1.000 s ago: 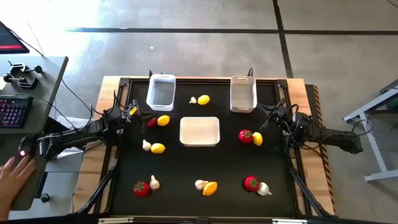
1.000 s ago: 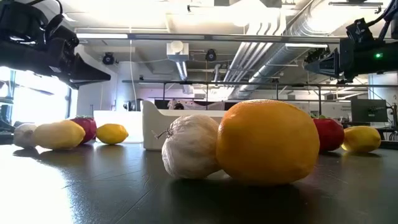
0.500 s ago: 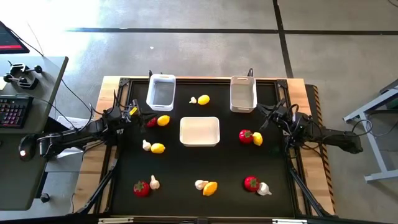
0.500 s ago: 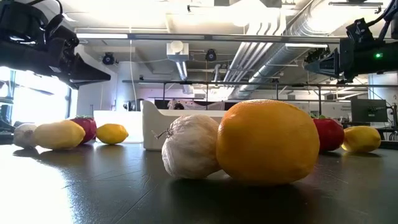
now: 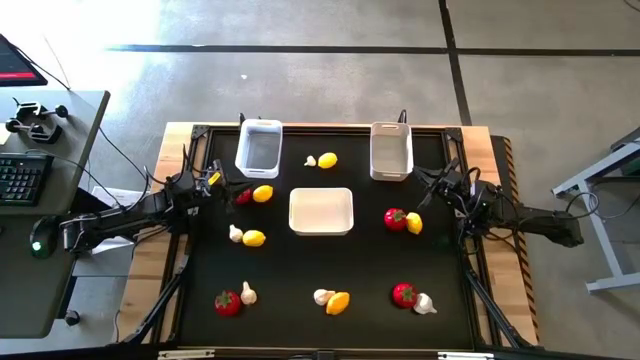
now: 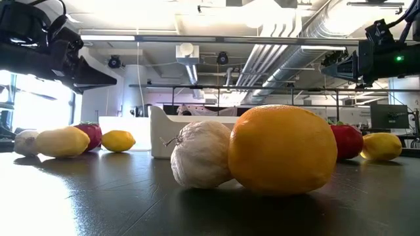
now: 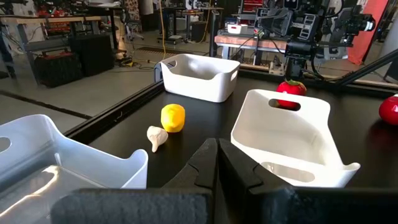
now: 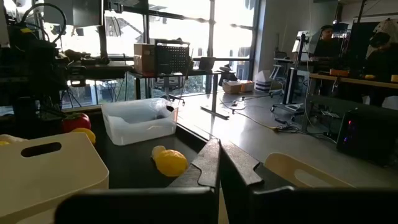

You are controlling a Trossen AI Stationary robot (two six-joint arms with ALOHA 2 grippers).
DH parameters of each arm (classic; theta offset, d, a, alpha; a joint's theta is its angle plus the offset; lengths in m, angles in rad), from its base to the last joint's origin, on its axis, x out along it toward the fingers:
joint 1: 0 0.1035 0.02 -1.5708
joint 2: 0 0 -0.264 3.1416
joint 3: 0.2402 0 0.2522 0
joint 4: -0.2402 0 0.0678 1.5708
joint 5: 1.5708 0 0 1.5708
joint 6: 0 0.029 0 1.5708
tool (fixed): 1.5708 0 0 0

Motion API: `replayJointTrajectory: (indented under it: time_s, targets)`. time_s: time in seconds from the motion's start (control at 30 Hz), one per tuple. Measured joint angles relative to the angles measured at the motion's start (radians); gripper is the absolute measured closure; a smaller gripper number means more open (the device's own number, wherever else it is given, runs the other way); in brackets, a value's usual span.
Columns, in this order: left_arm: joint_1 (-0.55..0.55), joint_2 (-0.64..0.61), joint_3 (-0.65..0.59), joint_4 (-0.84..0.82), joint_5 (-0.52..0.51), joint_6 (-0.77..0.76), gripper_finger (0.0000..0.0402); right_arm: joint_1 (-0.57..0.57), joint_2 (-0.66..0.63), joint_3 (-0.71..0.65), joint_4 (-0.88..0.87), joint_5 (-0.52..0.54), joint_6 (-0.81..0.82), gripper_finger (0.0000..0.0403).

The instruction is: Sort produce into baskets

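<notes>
Nearest us, garlic (image 5: pixel 323 296) touches an orange lemon (image 5: pixel 339 302); we risk nudging one while taking the other. Produce lies scattered around three empty baskets (image 5: pixel 321 212). Both the left end effector (image 5: pixel 216 180) and right end effector (image 5: pixel 436 181) wait pressed together at the worktop (image 5: pixel 290 270) sides.

Scattered produce (image 5: pixel 254 238) rings the central basket (image 5: pixel 321 212).

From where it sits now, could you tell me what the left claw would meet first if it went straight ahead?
Probably the square middle basket: the shut left claw points past its near corner, so it may only graze that wall. Depth is hard to judge.
</notes>
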Motion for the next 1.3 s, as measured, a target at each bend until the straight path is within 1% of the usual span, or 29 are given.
replayJointTrajectory:
  time_s: [1.17, 1.3]
  targets:
    - [0.0, 0.0, 0.0, 0.008, 0.0, 0.0, 0.0402, 0.0, 0.0, 0.0, 0.0, 0.0, 0.0, 0.0403]
    - [0.0, 0.0, 0.0, 0.007, 0.0, -0.054, 0.0401, 0.0, 0.0, 0.0, 0.0, 0.0, 0.0, 0.0403]
